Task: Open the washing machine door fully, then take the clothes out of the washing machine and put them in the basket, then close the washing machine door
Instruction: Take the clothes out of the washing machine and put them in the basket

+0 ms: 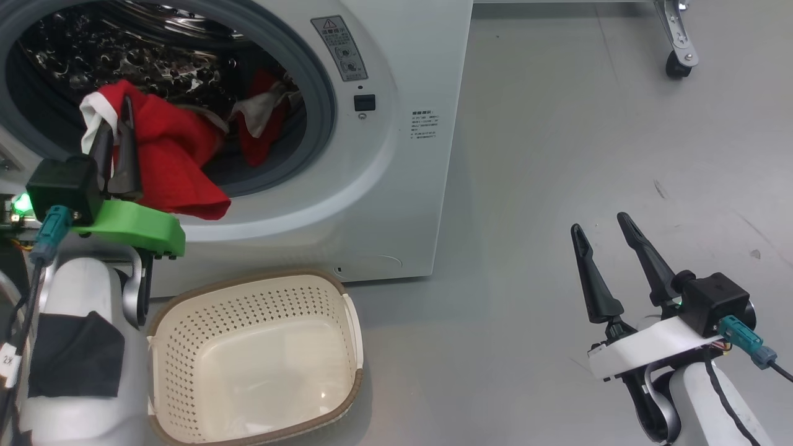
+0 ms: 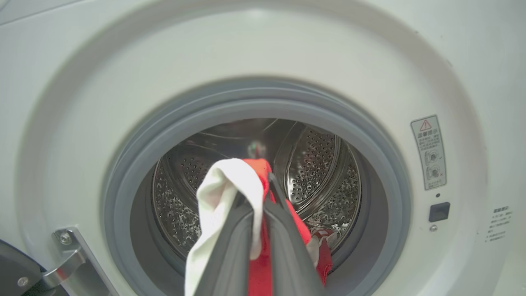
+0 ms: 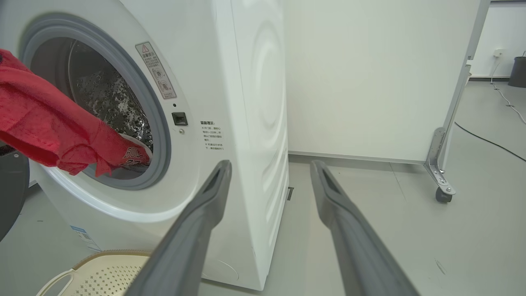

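Left gripper (image 1: 119,111) clamped on a red-and-white garment (image 1: 173,161) at the washer (image 1: 396,186) mouth. The cloth hangs out of the drum (image 1: 124,56) over the lower gasket (image 1: 322,105), and a second red piece (image 1: 263,118) sits deeper inside. Right gripper (image 1: 599,223) has its fingers spread wide, over the floor (image 1: 557,155) well right of the washer. Basket (image 1: 248,280) on the floor just in front of the washer, below the held garment.
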